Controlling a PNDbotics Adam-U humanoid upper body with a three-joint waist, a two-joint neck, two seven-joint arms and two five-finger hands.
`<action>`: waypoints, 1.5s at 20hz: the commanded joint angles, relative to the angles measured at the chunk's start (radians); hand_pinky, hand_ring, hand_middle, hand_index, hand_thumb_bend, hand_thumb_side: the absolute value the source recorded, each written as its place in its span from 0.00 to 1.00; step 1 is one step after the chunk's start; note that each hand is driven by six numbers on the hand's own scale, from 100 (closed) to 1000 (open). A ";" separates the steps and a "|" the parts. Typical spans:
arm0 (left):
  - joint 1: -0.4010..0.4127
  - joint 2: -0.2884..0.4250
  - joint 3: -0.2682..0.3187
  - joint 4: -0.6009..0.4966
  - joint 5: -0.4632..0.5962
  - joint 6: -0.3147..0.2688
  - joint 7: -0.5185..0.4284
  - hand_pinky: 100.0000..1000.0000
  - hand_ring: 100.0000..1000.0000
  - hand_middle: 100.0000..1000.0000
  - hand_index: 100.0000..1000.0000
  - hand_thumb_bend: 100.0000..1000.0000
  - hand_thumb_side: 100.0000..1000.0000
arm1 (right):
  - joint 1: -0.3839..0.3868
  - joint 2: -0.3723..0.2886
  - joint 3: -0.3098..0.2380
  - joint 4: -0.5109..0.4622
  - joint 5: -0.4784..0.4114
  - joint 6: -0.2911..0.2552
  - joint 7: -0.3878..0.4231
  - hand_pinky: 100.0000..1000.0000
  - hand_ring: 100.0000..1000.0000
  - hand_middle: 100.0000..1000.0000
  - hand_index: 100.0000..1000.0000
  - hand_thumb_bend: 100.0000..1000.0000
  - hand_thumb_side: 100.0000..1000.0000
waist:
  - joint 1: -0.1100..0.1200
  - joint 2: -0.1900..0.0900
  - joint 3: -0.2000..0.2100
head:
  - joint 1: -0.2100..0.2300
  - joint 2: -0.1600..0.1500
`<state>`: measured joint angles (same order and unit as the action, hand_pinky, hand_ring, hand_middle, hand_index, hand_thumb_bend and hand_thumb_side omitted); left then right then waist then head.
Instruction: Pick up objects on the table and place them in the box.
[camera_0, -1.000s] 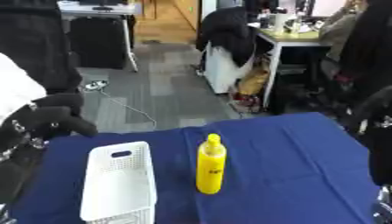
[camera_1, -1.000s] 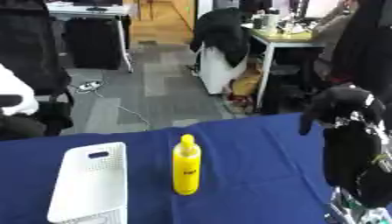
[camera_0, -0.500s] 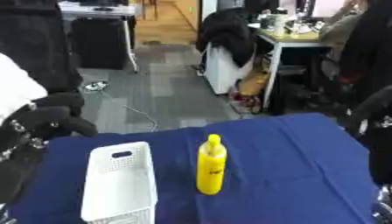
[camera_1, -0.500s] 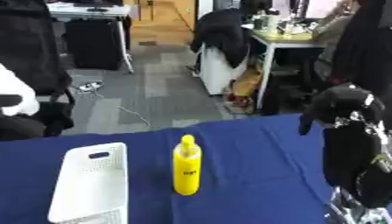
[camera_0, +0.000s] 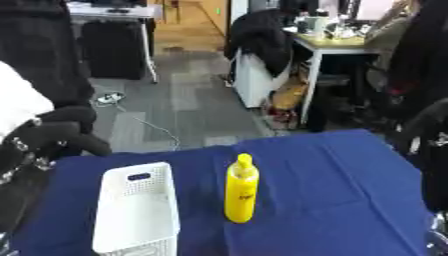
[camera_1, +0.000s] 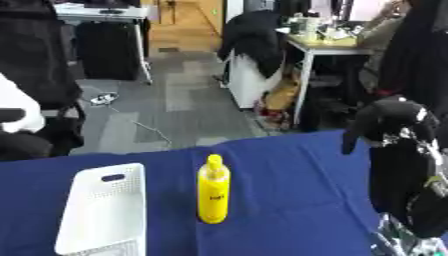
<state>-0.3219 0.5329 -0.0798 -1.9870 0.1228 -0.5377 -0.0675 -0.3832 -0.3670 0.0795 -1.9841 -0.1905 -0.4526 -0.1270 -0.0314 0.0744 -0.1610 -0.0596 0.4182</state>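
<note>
A smooth yellow plastic bottle (camera_0: 241, 190) stands upright beside my perforated white box (camera_0: 136, 210) on the blue-clothed table (camera_0: 341, 185); my right hand (camera_1: 385, 122) hangs curled, empty; my left hand is open, empty.

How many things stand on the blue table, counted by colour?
Yellow: 1, the bottle, upright.
White: 1, the box, beside the bottle.
Total: 2.

A yellow bottle (camera_0: 241, 189) is standing upright at the frame's lower centre on the blue tablecloth (camera_0: 341, 180). Just left of it, apart, a white perforated box (camera_0: 137, 209) is sitting. Black arm parts, possibly the robot's, are showing at both edges.
</note>
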 joint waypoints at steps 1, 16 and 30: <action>-0.012 0.023 0.007 -0.013 0.002 0.001 0.001 0.66 0.57 0.85 0.87 0.15 0.87 | -0.005 -0.023 -0.005 -0.016 0.003 0.001 0.004 0.19 0.35 0.46 0.61 0.07 1.00 | 0.001 -0.013 0.001 | -0.005 -0.006; -0.012 0.023 0.007 -0.013 0.003 0.000 0.002 0.66 0.57 0.85 0.86 0.15 0.87 | -0.005 -0.024 -0.006 -0.016 0.005 0.000 0.006 0.20 0.36 0.46 0.62 0.09 1.00 | 0.001 -0.013 0.001 | 0.001 -0.009; -0.004 0.025 0.006 -0.013 0.008 0.007 0.002 0.66 0.57 0.85 0.86 0.15 0.87 | 0.026 -0.136 -0.033 -0.016 0.467 0.263 -0.066 0.32 0.45 0.64 0.75 0.29 0.76 | -0.006 -0.028 0.018 | -0.010 0.023</action>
<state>-0.3191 0.5331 -0.0797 -1.9870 0.1238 -0.5315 -0.0653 -0.3493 -0.4620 0.0436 -1.9843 0.2376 -0.2185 -0.1983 -0.0383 0.0587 -0.1444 -0.0540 0.4371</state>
